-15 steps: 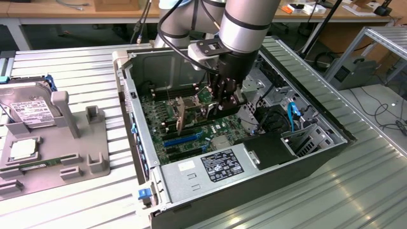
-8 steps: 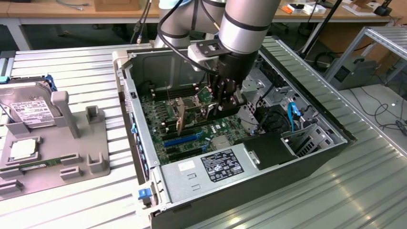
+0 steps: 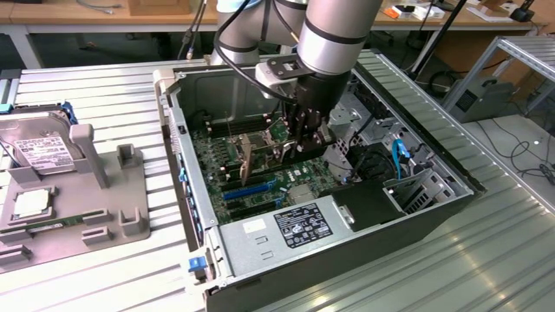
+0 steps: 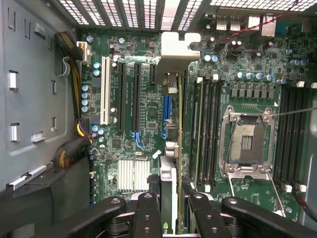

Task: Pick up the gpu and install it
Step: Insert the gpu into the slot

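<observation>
Exterior view first: the arm reaches down into the open case, which lies on its side on a slatted table. The gripper hangs low over the motherboard, its jaws pinching the gpu, which stands on edge, long side along the board, probably so that its connector edge can meet a slot. A hard drive rests in a grey fixture at the exterior view's left, well apart from the work. The power supply sits at the near end of the case.

Wrist view next: the camera looks straight along the card. The gpu runs as a thin edge from between the fingers to its pale bracket, which stops short of the slotted rear wall of the case. The jaws are partly closed, gripping the card from both flat sides, which keeps it square to the board. It lies in line with the blue slot, beside the black slots and just beside the memory sticks. Whether it is fully seated I cannot tell.
</observation>
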